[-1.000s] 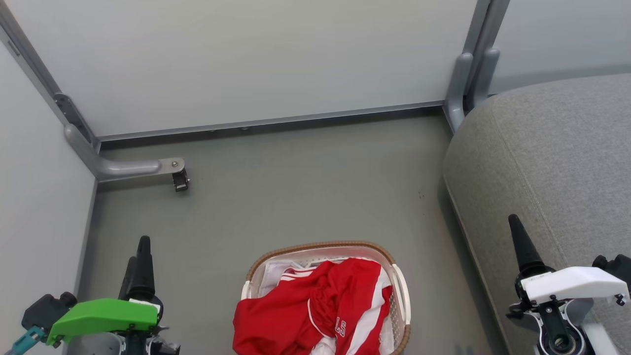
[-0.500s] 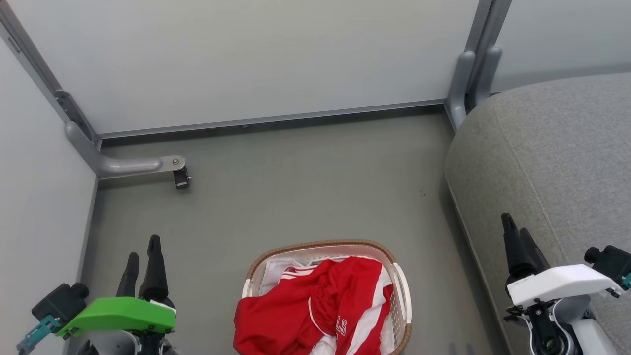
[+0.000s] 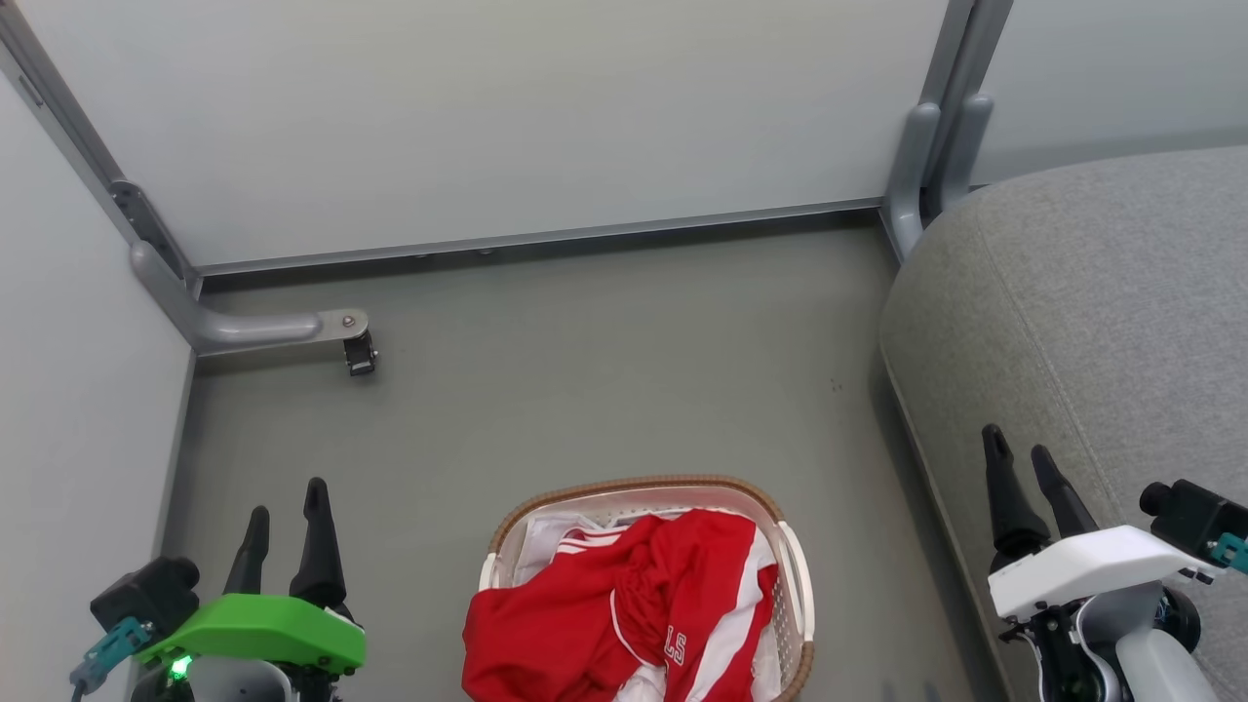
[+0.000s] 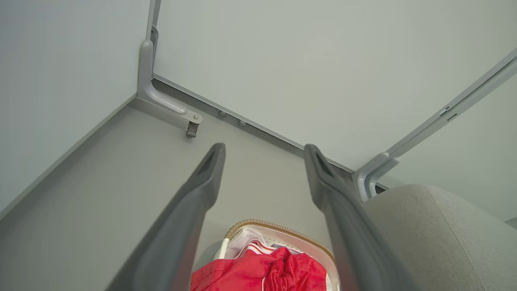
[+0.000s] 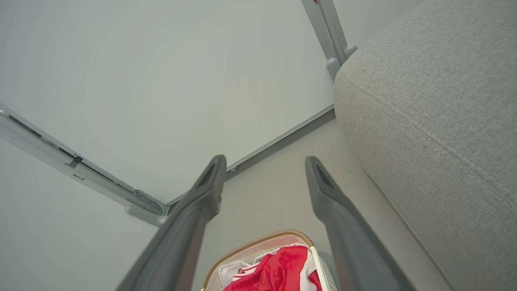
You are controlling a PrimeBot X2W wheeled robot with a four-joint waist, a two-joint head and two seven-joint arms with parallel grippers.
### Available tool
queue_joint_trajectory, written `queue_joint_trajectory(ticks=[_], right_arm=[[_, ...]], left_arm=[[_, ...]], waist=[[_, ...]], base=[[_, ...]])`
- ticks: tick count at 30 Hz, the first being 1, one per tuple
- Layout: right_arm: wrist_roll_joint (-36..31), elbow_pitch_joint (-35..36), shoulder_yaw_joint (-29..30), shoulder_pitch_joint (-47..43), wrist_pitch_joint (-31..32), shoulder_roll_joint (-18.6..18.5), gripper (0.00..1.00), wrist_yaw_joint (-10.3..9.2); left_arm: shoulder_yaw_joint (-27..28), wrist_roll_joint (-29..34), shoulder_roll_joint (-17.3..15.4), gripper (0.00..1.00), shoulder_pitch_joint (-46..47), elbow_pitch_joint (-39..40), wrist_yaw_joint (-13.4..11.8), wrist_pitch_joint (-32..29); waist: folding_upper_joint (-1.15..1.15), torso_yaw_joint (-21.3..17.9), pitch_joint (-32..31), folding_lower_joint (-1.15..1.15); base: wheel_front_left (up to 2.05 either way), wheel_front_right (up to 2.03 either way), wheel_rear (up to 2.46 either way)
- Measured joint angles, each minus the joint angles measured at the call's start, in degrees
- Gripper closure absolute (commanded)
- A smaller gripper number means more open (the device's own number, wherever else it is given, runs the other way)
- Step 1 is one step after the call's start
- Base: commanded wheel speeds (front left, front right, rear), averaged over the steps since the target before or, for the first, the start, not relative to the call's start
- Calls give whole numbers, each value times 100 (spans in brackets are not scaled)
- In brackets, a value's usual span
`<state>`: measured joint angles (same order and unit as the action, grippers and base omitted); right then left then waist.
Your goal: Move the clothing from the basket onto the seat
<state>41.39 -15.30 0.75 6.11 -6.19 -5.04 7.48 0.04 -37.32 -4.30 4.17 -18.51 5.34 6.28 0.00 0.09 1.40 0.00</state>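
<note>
Pale grey partition panels (image 3: pixel 487 117) in metal frames (image 3: pixel 536 237) enclose a plain grey-green floor (image 3: pixel 604 370), evenly lit.

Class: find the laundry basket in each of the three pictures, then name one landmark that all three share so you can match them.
Head view: basket at bottom centre, cut by the lower edge.
Left wrist view: basket at bottom centre, partly shown.
Right wrist view: basket at bottom centre, partly shown.
Shared landmark: the grey seat, right of the basket in every picture.

Head camera high, steeply downward; both wrist cameras lower, perhaps nearer, forward over the shared basket (image 3: pixel 634 483).
</note>
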Motion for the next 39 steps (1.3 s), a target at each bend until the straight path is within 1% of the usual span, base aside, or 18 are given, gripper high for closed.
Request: queue_joint_trajectory(ticks=[7,15,24,39], right_arm=[[-497,-178,-111,-15,-120,-3,0,0],[-1080,-187,-144,-20,-242,-29,0,0],[-1685,-234,-322,19,-361,-78,0,0],[-2443,-107,-305,46,-547,-69,0,1]], left_arm=[[-58,476,-15,0,-42,-70,-63,101],[-188,989,-48,0,-98,-172,-83,237],[-287,1492,-80,0,-91,-231,-125,349],[-211,2159,-36,0,-93,100,-191,547]], waist=[[0,-2,-28,0],[0,6,-20,0],[0,12,5,0],[0,32,49,0]], base=[[0,0,0],[0,0,0],[0,0,0],[0,0,0]])
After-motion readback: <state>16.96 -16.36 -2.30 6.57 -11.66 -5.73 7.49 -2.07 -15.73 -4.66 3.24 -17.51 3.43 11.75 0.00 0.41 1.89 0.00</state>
